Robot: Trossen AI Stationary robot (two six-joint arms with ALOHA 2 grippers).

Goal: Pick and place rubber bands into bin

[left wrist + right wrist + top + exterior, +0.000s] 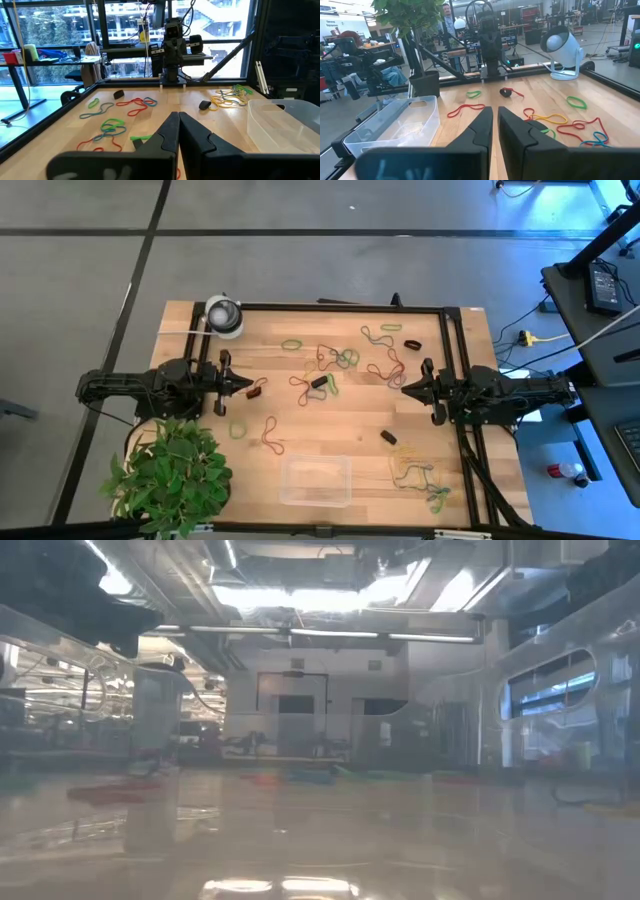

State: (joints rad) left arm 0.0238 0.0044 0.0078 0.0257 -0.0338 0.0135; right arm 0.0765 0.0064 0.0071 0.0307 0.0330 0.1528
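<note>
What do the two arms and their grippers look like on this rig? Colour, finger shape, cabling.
Both arms are matte black with boxy joint housings. The left gripper and right gripper each end in two dark fingers that taper to a wedge-shaped tip. Black cables trail from the right arm's base along the table edge. No markings are readable.

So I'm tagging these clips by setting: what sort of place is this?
Most likely a robotics lab or workshop. Beyond the wooden table stand desks and equipment racks, a person is behind the potted plant, and large windows line one side.
</note>
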